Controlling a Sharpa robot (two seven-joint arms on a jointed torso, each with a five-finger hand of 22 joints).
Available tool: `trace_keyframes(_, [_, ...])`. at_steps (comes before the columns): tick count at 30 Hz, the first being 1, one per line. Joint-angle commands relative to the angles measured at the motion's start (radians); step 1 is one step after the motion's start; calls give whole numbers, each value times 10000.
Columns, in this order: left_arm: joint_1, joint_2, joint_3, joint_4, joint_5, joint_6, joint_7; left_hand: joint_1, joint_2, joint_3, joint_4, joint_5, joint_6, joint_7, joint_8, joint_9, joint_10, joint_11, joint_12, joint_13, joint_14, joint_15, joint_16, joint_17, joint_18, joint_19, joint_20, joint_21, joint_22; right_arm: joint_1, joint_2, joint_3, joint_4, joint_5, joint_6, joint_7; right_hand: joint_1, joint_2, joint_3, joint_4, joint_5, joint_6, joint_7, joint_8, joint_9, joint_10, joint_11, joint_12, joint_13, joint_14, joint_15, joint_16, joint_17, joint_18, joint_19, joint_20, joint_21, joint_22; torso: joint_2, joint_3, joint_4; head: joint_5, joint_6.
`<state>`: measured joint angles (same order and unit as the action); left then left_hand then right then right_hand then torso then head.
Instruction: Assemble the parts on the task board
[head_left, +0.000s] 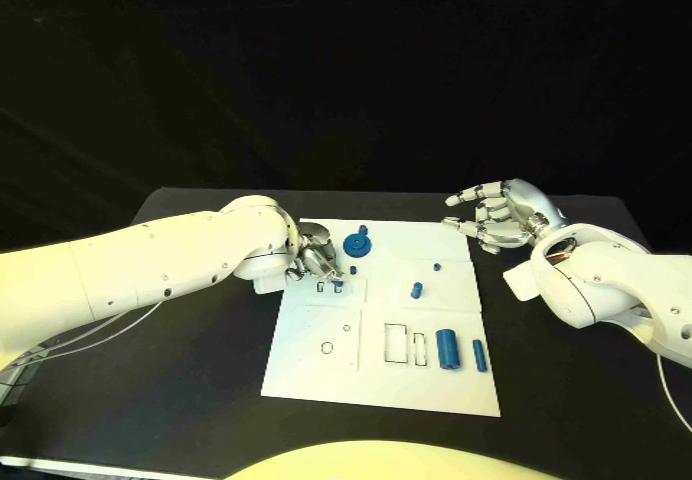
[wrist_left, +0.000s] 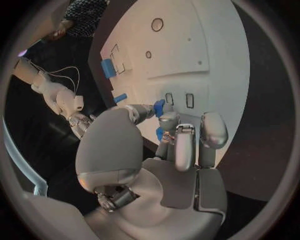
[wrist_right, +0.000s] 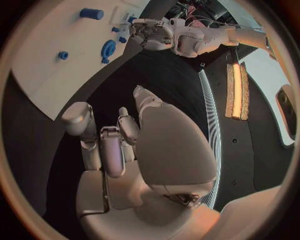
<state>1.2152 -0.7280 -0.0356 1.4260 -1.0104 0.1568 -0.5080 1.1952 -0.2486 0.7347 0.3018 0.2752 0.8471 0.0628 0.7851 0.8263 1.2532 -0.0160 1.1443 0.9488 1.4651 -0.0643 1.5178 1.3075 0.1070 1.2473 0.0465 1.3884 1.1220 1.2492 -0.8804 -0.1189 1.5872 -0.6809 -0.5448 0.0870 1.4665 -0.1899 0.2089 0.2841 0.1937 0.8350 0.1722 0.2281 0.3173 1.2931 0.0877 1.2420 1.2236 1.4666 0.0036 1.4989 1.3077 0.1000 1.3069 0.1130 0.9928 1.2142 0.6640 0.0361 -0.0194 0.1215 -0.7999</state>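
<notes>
Head view, left hand (head_left: 315, 256) low over task board (head_left: 378, 375), fingertips pinching small blue part (wrist_left: 159, 107), right hand (head_left: 499, 217) off-board, fingers loosely apart, holding nothing

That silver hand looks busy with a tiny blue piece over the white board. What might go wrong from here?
The left hand pinches a small blue part by its fingertips above the white task board; it could slip out. The narrow rectangular slots beside it leave little room for misalignment. Its fingers might also knock the round blue gear-like part close by.
</notes>
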Motion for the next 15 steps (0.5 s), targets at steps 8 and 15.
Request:
trace_keyframes(8, [-4, 117, -69, -68, -394, 225, -60, -200, -17, 2130, -2205, 111, 148, -92, 1, 83, -20, -33, -189, -220, 750, -90, 50, 1683, -122, 85, -23, 43, 24, -17, 6, 5, 2, -11, 135, 42, 33, 57, 19, 11, 72, -84, 13, -16, -26, -54, -12, -59, -9, 533, 84, -37, 881, 185, -47, 20, -59, -7, -4, 4, 13, 8, -49])
trace_keyframes(15, [-5, 162, -115, -79, -486, 469, -82, -284, -32, 2163, -2307, 242, 181, -109, 2, 114, 38, -52, -212, -240, 763, -110, 58, 1708, -128, 121, -46, 58, 57, -29, 4, 5, 4, -11, 142, 43, 33, 57, 19, 11, 72, -84, 13, -16, -26, -54, -12, -59, -9, 533, 84, -37, 881, 185, -47, 20, -59, -7, -6, 8, 9, 19, -85])
